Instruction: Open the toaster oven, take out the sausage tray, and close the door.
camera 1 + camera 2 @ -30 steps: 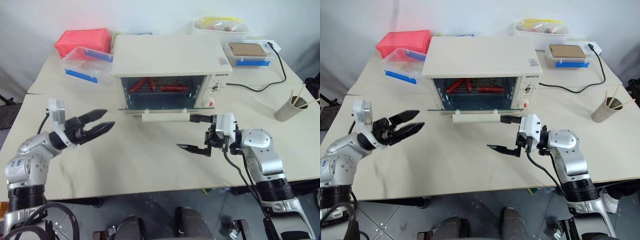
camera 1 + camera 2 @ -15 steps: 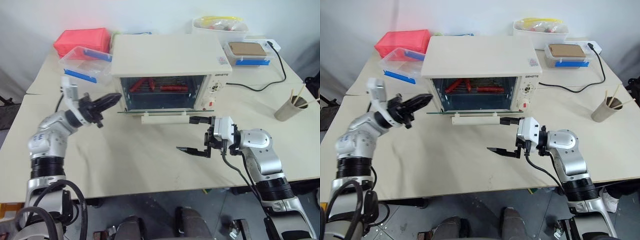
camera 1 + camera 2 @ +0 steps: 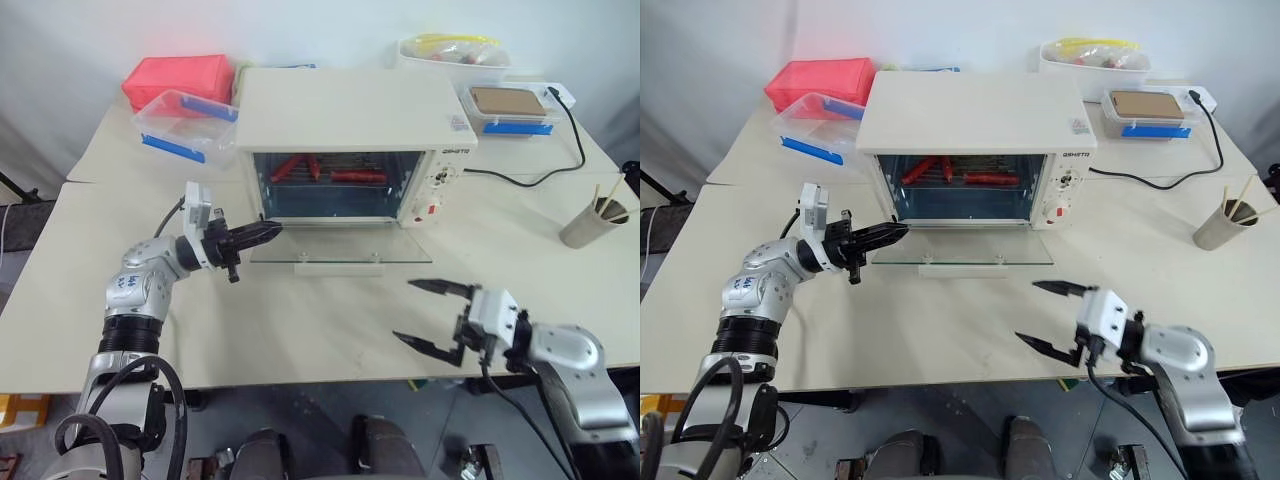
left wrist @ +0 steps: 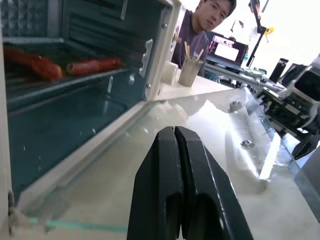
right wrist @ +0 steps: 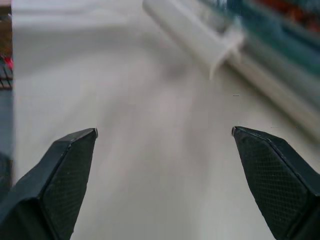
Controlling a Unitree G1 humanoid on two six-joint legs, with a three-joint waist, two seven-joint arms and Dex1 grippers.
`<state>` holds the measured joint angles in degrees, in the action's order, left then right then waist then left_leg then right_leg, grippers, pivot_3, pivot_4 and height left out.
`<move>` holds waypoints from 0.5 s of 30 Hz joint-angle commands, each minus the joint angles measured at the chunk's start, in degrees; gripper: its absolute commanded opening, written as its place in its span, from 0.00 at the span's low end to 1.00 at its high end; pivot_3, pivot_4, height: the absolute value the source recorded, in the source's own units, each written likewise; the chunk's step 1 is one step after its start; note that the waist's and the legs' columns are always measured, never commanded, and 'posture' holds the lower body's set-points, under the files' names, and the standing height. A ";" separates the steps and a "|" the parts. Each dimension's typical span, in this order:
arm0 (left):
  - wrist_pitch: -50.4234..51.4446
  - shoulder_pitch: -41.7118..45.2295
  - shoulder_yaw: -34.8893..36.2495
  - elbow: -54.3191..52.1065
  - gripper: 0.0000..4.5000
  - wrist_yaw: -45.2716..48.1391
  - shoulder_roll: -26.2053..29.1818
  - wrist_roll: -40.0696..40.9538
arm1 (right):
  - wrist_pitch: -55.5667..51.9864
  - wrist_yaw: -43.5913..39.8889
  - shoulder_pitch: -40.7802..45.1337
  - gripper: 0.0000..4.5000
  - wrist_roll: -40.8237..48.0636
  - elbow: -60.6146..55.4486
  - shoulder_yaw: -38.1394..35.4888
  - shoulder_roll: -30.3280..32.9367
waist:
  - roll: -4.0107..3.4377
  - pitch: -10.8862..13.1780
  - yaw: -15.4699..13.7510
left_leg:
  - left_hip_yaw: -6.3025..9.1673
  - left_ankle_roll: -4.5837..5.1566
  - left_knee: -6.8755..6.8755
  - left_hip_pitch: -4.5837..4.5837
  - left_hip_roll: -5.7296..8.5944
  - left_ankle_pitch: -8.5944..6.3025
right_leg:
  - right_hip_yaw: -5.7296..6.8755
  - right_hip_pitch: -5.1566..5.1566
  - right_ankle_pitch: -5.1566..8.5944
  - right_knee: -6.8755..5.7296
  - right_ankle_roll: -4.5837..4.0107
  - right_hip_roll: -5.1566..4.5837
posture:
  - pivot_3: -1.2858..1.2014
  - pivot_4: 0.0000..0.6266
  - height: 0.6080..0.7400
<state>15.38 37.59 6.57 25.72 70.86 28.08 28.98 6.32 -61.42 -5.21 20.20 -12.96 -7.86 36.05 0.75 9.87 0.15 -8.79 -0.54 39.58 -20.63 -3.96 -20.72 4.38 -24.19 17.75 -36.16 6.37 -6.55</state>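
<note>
The cream-white toaster oven (image 3: 355, 110) stands at the back middle of the table. Its door (image 3: 340, 245) is well open but not yet flat, with the bar handle (image 3: 335, 268) toward me. Inside, the sausage tray (image 3: 325, 175) sits on its shelf with red sausages (image 4: 92, 65) on it. My left gripper (image 3: 273, 229) is shut with nothing in it, its tip at the door's left hinge corner, pointing right across the front of the opening. My right gripper (image 3: 403, 310) is open and empty, low near the table's front edge, to the right of and short of the handle (image 5: 200, 42).
Clear plastic boxes with blue clips (image 3: 185, 125) and a red box (image 3: 180, 80) sit at the back left. A white bin (image 3: 455, 55), a lidded box (image 3: 510, 105) and a black cord (image 3: 540, 165) are at the back right. A paper cup with sticks (image 3: 588, 225) stands right. A person (image 4: 210, 20) is beyond the table.
The door has dropped from half open to well open. My left gripper has shut and moved right to the door's left corner. My right gripper has drawn back from the handle toward the front edge.
</note>
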 commanded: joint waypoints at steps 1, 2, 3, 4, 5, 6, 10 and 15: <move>-3.90 -3.09 -1.46 -1.87 0.01 2.59 1.32 -2.34 | 2.66 4.24 -7.86 1.00 0.24 -3.71 -9.61 0.58 | -0.01 -0.01 -0.13 | 0.01 0.00 0.03 0.00 0.00 0.00 | 0.00 0.00 0.00 0.00 0.00 -0.01 | 0.52 0.24 1.00; -4.32 -4.40 -1.33 -2.67 0.01 2.09 1.09 -2.44 | 2.48 6.57 -7.87 1.00 -0.35 -4.87 -11.84 0.72 | -0.02 -0.01 -0.14 | 0.00 0.01 0.03 0.02 0.00 -0.01 | -0.02 0.02 0.00 0.06 0.00 -0.01 | 0.52 0.24 1.00; -4.55 -5.28 -1.17 -3.24 0.01 1.68 0.91 -2.42 | 2.31 8.27 -7.75 1.00 -0.74 -5.77 -13.20 0.91 | -0.02 -0.01 0.13 | 0.00 0.02 0.03 0.08 0.00 -0.01 | -0.02 0.08 0.00 0.05 0.00 -0.01 | 0.52 0.24 1.00; -5.00 -6.20 -1.24 -3.49 0.01 0.51 0.86 -3.17 | 0.87 9.86 -6.08 1.00 -0.91 -6.89 -13.25 1.43 | -0.01 0.00 0.28 | -0.02 0.03 0.04 0.10 0.00 -0.02 | -0.06 0.10 -0.01 0.05 0.02 -0.01 | 0.52 0.24 1.00; -5.34 -6.72 -1.31 -3.52 0.01 -0.29 0.83 -3.78 | -0.14 10.82 -4.98 1.00 -1.08 -7.54 -13.05 1.81 | 0.03 0.02 0.55 | -0.04 0.03 0.07 0.11 0.00 -0.02 | -0.10 0.10 -0.02 0.06 0.04 -0.02 | 0.52 0.24 1.00; -6.54 -7.65 -1.46 -3.69 0.01 -0.91 0.80 -4.62 | -3.10 14.58 -1.99 1.00 -4.84 -8.27 -11.87 2.24 | 0.05 0.03 0.66 | -0.03 0.03 0.15 0.15 -0.03 -0.02 | -0.12 0.11 -0.02 0.06 0.03 -0.01 | 0.52 0.24 1.00; -9.27 -10.46 -0.97 -5.36 0.01 -3.64 0.08 -5.77 | -11.29 21.99 9.67 1.00 -14.06 -9.30 -4.40 2.70 | 0.04 0.03 0.76 | 0.08 0.01 0.32 0.15 -0.08 -0.02 | -0.11 0.09 0.04 -0.29 -0.09 -0.03 | 0.52 0.24 1.00; -7.08 -14.96 0.90 -12.12 0.14 -8.13 -0.43 -3.70 | -10.25 22.83 25.55 1.00 -21.47 -3.61 9.54 -1.37 | 0.02 0.03 1.22 | 0.05 0.02 0.28 0.08 -0.09 -0.02 | -0.09 0.00 0.05 -0.46 -0.10 -0.02 | 0.52 0.24 1.00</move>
<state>8.01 23.74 6.28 16.76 64.34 27.50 24.43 -4.89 -39.98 18.35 1.38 -17.54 -0.74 35.18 0.78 9.91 1.37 -8.74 -0.52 39.87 -20.56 -4.05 -20.74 4.29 -24.20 17.79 -36.64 6.27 -6.58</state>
